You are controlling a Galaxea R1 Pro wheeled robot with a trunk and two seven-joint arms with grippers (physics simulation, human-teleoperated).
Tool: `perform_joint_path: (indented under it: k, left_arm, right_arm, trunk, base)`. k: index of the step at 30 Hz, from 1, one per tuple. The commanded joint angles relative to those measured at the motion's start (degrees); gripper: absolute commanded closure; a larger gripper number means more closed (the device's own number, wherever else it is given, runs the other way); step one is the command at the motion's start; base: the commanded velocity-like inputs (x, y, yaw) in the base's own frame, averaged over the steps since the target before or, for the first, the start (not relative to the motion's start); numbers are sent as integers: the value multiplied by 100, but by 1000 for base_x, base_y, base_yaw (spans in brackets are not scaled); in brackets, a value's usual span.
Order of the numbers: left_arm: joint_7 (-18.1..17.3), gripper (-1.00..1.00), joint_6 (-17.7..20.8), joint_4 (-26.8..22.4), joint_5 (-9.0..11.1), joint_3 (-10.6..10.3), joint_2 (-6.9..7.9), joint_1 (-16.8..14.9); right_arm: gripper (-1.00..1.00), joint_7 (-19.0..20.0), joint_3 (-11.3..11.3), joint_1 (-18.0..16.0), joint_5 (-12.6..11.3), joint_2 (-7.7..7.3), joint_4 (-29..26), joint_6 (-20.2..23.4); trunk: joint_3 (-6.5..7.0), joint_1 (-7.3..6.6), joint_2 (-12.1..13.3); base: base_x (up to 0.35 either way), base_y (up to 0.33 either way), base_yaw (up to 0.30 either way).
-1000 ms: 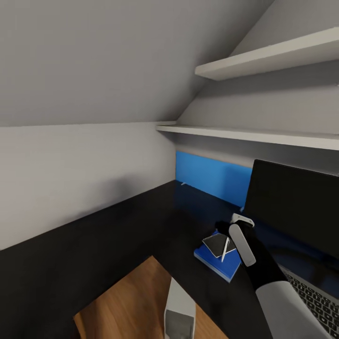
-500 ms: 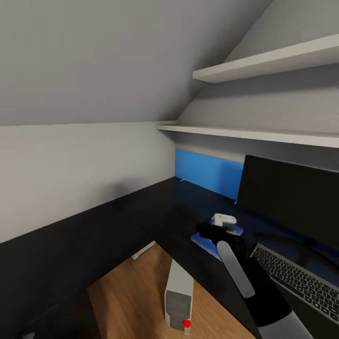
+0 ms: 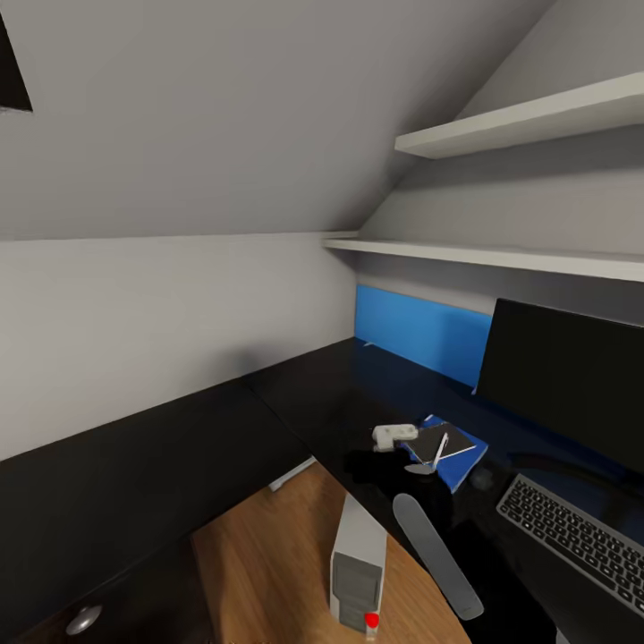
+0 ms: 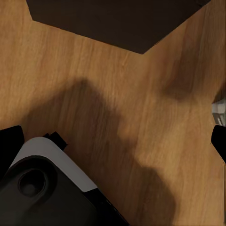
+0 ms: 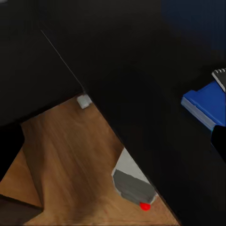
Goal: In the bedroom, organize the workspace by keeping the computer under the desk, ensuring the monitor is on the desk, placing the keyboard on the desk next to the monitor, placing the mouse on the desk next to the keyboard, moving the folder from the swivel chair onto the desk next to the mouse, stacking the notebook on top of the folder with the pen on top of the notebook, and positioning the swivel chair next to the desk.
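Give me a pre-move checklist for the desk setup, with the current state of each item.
1. Folder lies on the desk: ok.
2. Notebook stacked on the folder: ok.
3. Pen rests on the notebook: ok, it lies across the cover.
4. Keyboard on the desk in front of the monitor: ok.
5. Computer under the desk: ok; it stands on the wood floor at the desk's inner edge, partly covered.
6. Right gripper free of the stack: cannot tell; it sits beside the folder, jaws unclear.
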Motion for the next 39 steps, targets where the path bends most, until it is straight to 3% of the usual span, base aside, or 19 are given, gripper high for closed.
perform_joint_path:
  k: [1,2,3,6,7,15,21,34,39]
  left_arm:
    - [19,-100,-56,-26,56,-22,8,11]
    - [18,-100,-62,-41,54,-23,9,26]
    - [9,-100,-86,-81,49,-25,12,74]
    - [3,-100,-95,-90,48,-22,12,86]
    - [-4,-100,-102,-97,51,-20,13,96]
    - [-17,-100,-111,-100,55,-19,17,99]
    - [-15,-100,-120,-106,55,-19,26,99]
    - [-2,-100,-136,-58,146,13,66,125]
    - [24,-100,-408,-108,195,35,74,148]
  right_arm:
    - [-100,-57,88,7,-43,-9,-17,24]
    - [-100,-56,161,20,-42,-12,-25,31]
    - [-100,-50,427,60,-39,-20,-48,40]
    - [-100,-38,501,70,-38,-22,-54,43]
    - [-100,186,562,78,-38,-24,-58,63]
    - [-100,574,598,81,-37,-24,-59,101]
    - [-100,603,934,81,-37,-24,-59,88]
    - [-100,615,1048,81,-37,-22,-59,104]
    - [-100,616,1054,81,-37,-17,-59,115]
  trunk:
    - [-5,1,-4]
    - [-4,1,-4]
    - [-4,1,-4]
    - [-3,1,-4]
    - [-3,1,-4]
    - [-3,1,-4]
    - [-3,1,-4]
    - [-3,1,-4]
    - [-3,1,-4]
  base:
    - [-1,0,267]
    - [-1,0,269]
    - [-131,-30,274]
    - [-200,-52,274]
    - [-304,-74,276]
    - [-326,-25,277]
    - [-339,76,277]
    - [-236,187,277]
    - [-51,64,278]
